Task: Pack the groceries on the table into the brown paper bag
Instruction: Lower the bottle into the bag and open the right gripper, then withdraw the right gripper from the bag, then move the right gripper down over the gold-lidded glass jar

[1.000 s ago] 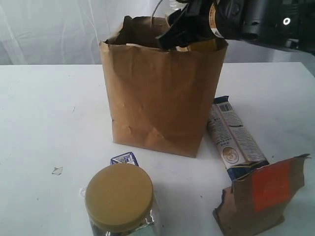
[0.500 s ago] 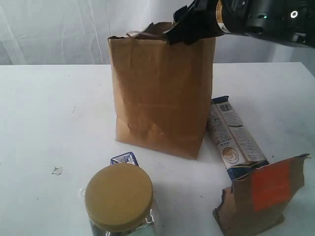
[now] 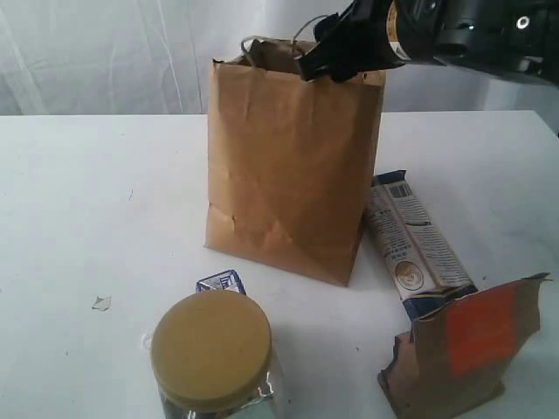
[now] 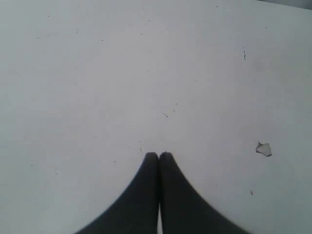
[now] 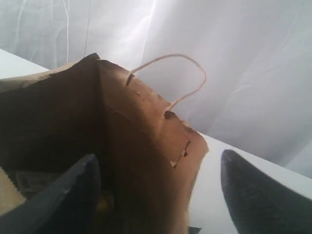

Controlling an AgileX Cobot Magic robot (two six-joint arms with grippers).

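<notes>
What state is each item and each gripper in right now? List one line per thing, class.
brown paper bag: upright, mouth open.
tan-lidded glass jar: upright, lid on.
long blue-white packet: lying flat beside the bag.
brown pouch: standing, ragged top.
small blue-white carton: mostly hidden behind the jar.
left gripper: jaws shut, over bare table.
right gripper: jaws open, astride the bag's rim.

jar (image 3: pixel 212 353) base cut by bottom edge | carton (image 3: pixel 221 282) mostly behind jar lid, we can't read its print | packet (image 3: pixel 410 249) near end hidden by pouch (image 3: pixel 472 345), pouch base cut off | bag (image 5: pixel 141 141) interior dark, we can't name contents | right gripper (image 5: pixel 157 163) and left gripper (image 4: pixel 159 155) fingers cut by wrist-view edges
</notes>
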